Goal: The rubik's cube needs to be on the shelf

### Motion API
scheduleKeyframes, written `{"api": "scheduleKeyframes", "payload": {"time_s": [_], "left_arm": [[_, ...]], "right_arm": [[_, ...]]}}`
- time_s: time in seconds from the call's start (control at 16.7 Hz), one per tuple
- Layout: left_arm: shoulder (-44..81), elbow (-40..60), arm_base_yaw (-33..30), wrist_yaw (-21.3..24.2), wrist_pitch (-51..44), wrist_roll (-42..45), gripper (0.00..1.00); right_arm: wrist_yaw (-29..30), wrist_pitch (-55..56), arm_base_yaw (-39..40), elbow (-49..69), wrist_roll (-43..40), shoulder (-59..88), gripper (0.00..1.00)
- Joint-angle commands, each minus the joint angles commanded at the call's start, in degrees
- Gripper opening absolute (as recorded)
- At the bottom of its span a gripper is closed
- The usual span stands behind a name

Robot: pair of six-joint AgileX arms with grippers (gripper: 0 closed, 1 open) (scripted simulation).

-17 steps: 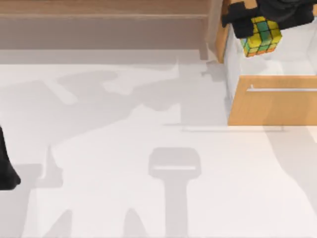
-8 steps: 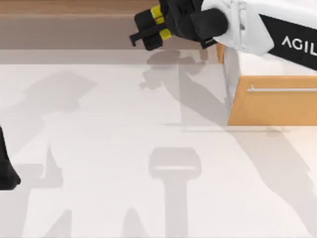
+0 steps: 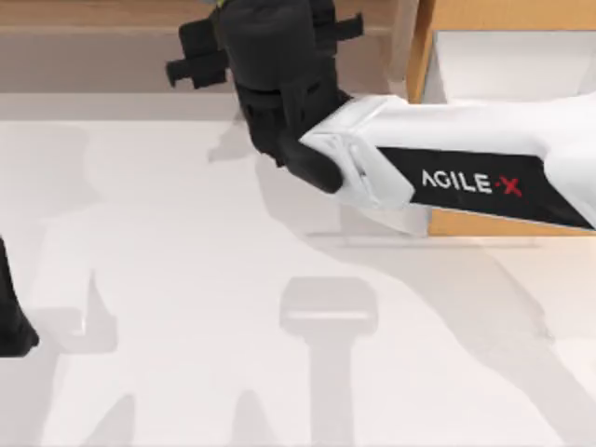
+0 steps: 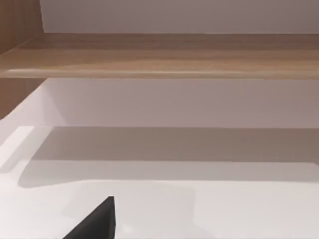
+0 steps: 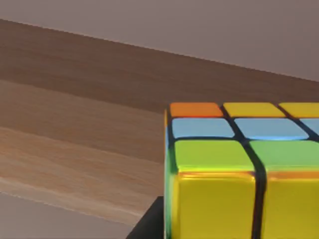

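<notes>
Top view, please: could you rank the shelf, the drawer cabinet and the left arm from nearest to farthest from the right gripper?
From the right gripper:
1. The shelf, directly beneath it along the table's far edge.
2. The drawer cabinet, just to its right.
3. The left arm, parked at the table's left edge.

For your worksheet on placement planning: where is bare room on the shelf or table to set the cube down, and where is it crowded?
The shelf board lies bare left of the right gripper; the table is bare too. Crowded: the right side, by the drawer cabinet.

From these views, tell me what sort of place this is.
Likely a simulated tabletop test bench: a bare white table, a wooden shelf along the back, a drawer cabinet, and AgileX arms.
</notes>
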Motion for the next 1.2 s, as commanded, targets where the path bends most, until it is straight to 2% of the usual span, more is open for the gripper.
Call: {"api": "scheduleKeyframes", "payload": {"time_s": [0.24, 0.48, 0.96, 1.2], "left_arm": [[0.0, 0.0, 0.0, 0.0, 0.0, 0.0, 1.0], [0.0, 0.0, 0.0, 0.0, 0.0, 0.0, 1.0], [0.0, 0.0, 0.0, 0.0, 0.0, 0.0, 1.0], [0.0, 0.0, 0.0, 0.0, 0.0, 0.0, 1.0]], "right_arm": [[7.0, 17.9, 1.4, -1.9, -2.3, 5.0, 0.0], [11.8, 28.8, 1.8, -2.8, -4.0, 8.5, 0.0], [12.7, 30.7, 1.4, -2.6, -4.2, 9.3, 0.0], [11.2, 27.6, 0.0, 3.6, -3.7, 12.5, 0.0]]}}
